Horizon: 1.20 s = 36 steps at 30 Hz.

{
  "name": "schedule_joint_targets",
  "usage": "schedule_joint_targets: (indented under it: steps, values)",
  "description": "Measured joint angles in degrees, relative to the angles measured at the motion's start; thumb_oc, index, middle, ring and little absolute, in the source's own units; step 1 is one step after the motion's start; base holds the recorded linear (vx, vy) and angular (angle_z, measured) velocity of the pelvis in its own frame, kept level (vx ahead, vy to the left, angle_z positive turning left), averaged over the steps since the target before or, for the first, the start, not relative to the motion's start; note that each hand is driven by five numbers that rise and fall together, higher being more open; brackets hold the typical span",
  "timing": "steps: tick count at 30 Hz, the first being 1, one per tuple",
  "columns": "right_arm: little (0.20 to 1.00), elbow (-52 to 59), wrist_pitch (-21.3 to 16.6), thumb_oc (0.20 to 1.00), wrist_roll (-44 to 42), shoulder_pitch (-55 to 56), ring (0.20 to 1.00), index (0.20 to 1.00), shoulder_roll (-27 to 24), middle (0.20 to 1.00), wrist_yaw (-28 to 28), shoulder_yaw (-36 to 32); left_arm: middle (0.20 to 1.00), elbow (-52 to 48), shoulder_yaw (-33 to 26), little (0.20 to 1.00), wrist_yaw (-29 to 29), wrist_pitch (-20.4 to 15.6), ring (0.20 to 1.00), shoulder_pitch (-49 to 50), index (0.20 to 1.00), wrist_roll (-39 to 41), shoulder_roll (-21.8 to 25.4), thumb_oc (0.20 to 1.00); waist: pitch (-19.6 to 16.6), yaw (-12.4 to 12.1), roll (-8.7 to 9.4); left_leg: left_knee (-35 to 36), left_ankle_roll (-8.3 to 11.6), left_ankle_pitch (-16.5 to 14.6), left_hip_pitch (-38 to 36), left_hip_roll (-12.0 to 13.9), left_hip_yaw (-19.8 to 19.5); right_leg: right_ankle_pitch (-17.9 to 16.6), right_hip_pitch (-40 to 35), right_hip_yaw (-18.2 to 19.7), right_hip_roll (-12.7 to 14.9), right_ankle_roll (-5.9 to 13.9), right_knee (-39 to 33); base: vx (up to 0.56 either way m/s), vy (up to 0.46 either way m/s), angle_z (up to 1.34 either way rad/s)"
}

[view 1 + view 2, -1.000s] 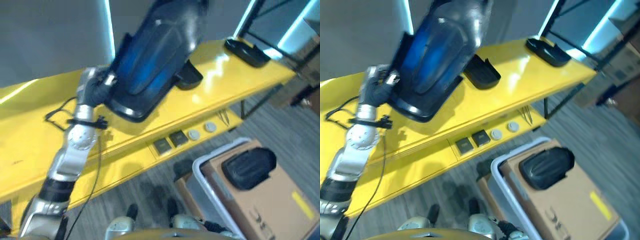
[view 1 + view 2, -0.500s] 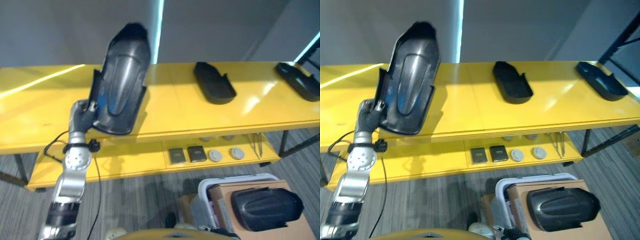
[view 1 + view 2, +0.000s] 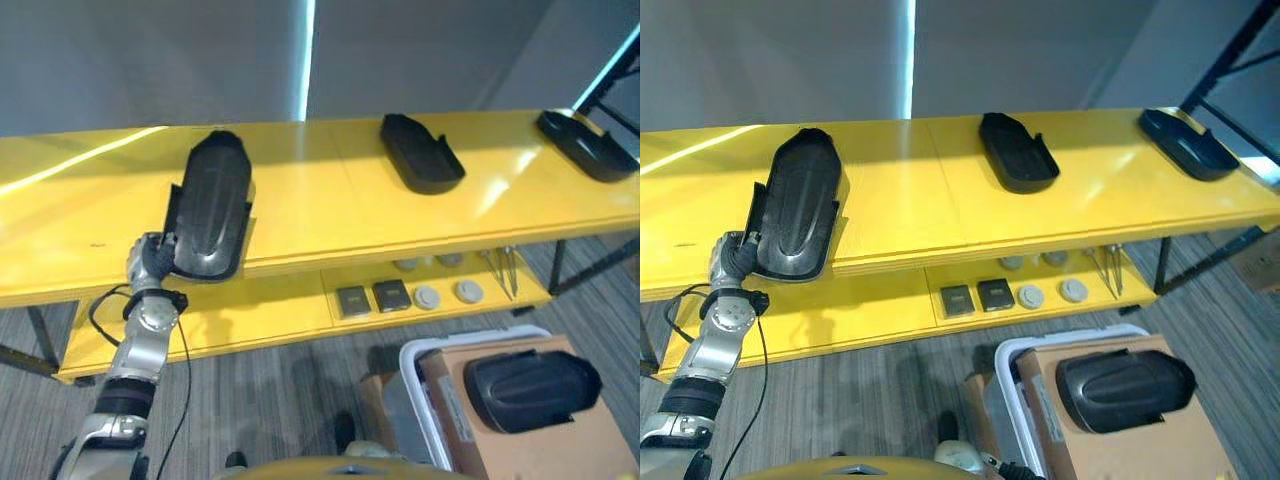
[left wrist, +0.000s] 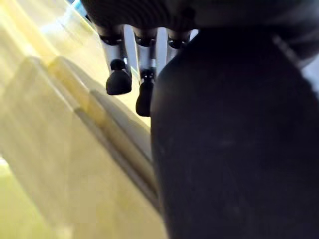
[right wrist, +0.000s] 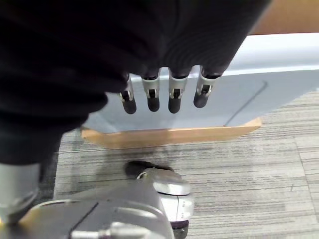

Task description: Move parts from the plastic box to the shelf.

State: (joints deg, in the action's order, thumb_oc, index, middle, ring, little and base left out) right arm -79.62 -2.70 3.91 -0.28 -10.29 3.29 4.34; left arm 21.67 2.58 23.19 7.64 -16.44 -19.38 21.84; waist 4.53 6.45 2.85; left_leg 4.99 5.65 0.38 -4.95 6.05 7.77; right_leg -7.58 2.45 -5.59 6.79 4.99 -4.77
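My left hand (image 3: 150, 262) grips the near end of a black part (image 3: 210, 218) just above the front edge of the yellow shelf (image 3: 320, 200). It looks stiff, light, smooth-skinned; its rim suits holding. My right hand (image 5: 164, 94) hangs relaxed, empty.

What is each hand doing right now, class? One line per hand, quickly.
Left hand: fingers curled on the near end of the black part, which is held above the yellow shelf.
Right hand: open, fingers relaxed, holding nothing, beside the plastic box.

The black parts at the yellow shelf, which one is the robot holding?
The leftmost black part, just above the shelf's front edge, gripped at its near end by the left hand. The other two lie free, farther right.
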Motion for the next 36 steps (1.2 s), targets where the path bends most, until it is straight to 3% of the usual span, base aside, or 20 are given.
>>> schedule_joint_targets:
  steps: [6,13,24,36]
  values:
    - [1.000,0.0,0.0,1.000,0.0,-0.3,1.000,1.000,-0.2,1.000,1.0,1.2,0.200,5.2,3.4,0.200,2.5,0.2,0.200,-8.4,0.200,0.1,-2.8,0.200,0.6,0.8,-0.77,0.0,0.44,1.5,3.0,0.5,0.2,-1.4,3.5,0.2,-0.5,-0.66,0.1,-0.02,0.003,-0.04]
    - [1.000,0.1,-0.2,1.000,0.5,-2.7,1.000,1.000,-0.7,1.000,1.2,2.5,0.200,12.8,4.3,0.200,6.3,0.8,0.200,-19.1,0.200,2.4,-7.2,0.200,5.1,2.0,-1.09,0.0,0.44,2.5,4.3,0.6,0.2,-1.7,4.8,0.3,-0.6,-1.20,-0.3,-0.01,-0.005,0.00]
    - [1.000,2.1,-0.6,1.000,1.2,-7.1,1.000,1.000,-2.2,1.000,2.3,9.1,0.200,17.9,4.3,0.200,11.2,1.3,0.200,-33.1,0.200,5.9,-6.3,0.200,12.5,2.8,-0.73,0.0,0.93,3.3,5.9,1.0,0.2,-3.1,6.4,0.3,-1.3,-0.95,0.0,0.00,-0.003,0.00]
    - [1.000,2.2,-0.9,1.000,3.0,-7.7,1.000,1.000,-2.4,1.000,2.3,9.1,0.200,18.3,4.2,0.200,12.9,1.2,0.200,-34.5,0.200,7.0,-4.5,0.200,14.2,3.0,-0.64,0.0,0.96,3.3,5.8,1.0,0.3,-3.4,6.5,0.4,-1.3,-0.92,0.1,0.00,-0.002,-0.01]
